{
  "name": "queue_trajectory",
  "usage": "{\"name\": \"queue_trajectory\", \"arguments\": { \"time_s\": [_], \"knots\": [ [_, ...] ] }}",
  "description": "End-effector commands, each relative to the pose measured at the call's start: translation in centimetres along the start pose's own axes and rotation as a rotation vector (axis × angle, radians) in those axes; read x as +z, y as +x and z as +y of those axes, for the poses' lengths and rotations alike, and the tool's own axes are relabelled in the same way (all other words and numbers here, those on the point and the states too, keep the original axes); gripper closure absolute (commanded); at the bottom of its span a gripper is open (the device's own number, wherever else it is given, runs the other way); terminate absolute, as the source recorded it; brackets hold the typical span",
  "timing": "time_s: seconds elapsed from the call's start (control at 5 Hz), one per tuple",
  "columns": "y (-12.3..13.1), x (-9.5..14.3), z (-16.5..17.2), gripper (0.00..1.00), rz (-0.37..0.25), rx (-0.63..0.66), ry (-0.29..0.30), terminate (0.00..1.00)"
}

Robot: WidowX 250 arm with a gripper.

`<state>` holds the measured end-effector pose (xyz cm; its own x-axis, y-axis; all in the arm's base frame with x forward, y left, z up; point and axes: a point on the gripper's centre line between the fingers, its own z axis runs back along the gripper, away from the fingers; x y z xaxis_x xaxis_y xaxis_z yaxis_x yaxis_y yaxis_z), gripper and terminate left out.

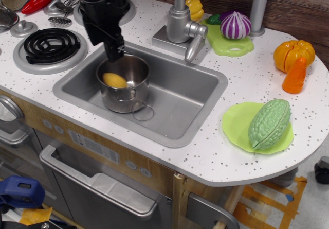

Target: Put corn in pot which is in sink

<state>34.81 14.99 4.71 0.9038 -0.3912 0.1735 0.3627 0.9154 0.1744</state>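
Sink: grey basin, holds the pot at its left end.
Pot: upright, steel.
Gripper: at the pot's back rim, empty; finger spread indiscernible.
Corn: inside pot, below and just in front of the fingers, long axis roughly crosswise.

black robot arm reaching down from the top-left, wrist roughly vertical, gripper pointing downward, jaws empty, their spread hard to make out
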Motion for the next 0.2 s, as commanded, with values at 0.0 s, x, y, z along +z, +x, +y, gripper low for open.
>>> {"name": "queue_trajectory", "arguments": {
  "time_s": [0.0],
  "knots": [
    [0.73, 2.07, 0.70, 0.00, -0.046, -0.003, 0.046, 1.00]
  ]
}}
